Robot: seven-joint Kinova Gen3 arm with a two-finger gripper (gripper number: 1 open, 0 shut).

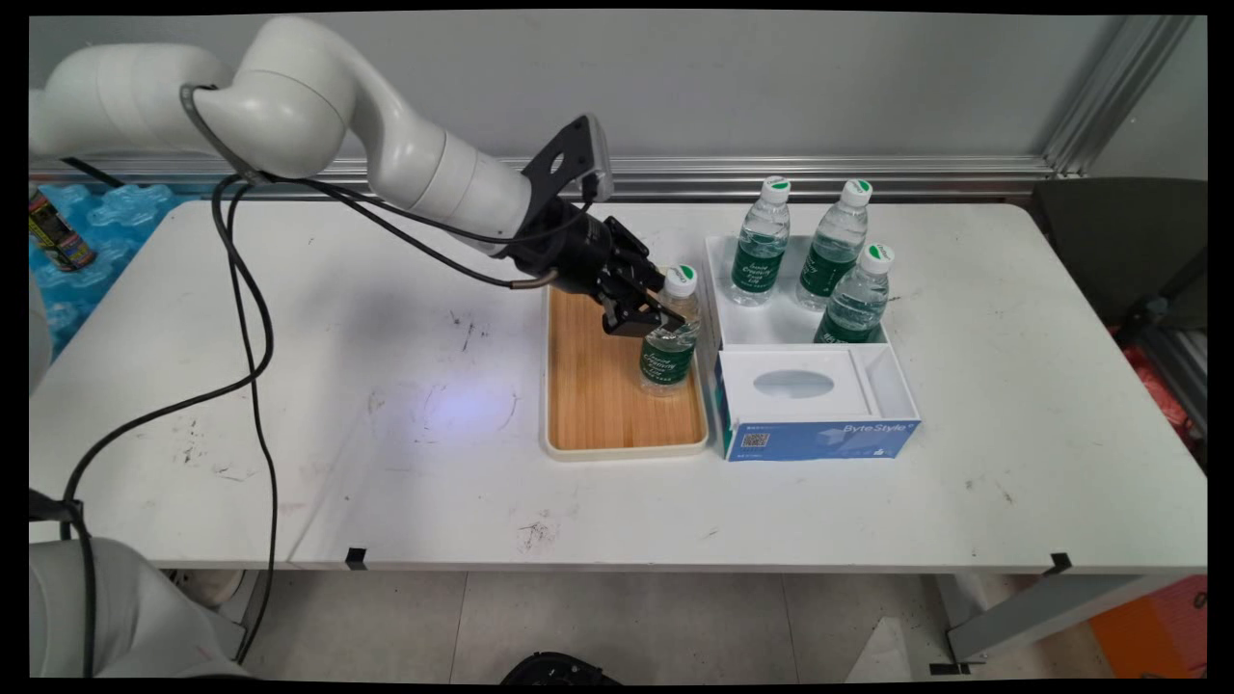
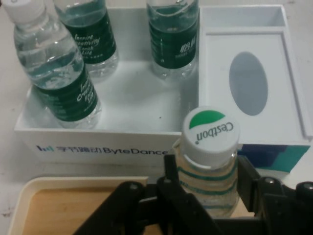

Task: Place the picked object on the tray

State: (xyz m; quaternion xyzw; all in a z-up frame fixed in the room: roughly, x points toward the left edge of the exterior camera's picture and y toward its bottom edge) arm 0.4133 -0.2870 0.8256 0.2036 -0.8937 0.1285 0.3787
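Observation:
A clear water bottle [image 1: 668,352] with a green label and a white-and-green cap [image 2: 210,132] stands upright on the right side of a wooden tray [image 1: 598,386]. My gripper [image 1: 656,318] comes in from the left and is shut on this bottle just below its cap; in the hand view the fingers [image 2: 249,181] press its shoulder from both sides. Right of the tray stands a white open box [image 1: 715,280] holding three more upright bottles [image 1: 762,246], [image 1: 831,251], [image 1: 856,299].
A white-and-blue box [image 1: 810,386] with an oval window in its top adjoins the open box at the front. Black cables [image 1: 253,366] hang from the arm over the table's left part. A blue bottle pack [image 1: 106,217] lies beyond the left edge, a dark chair [image 1: 1118,241] at the right.

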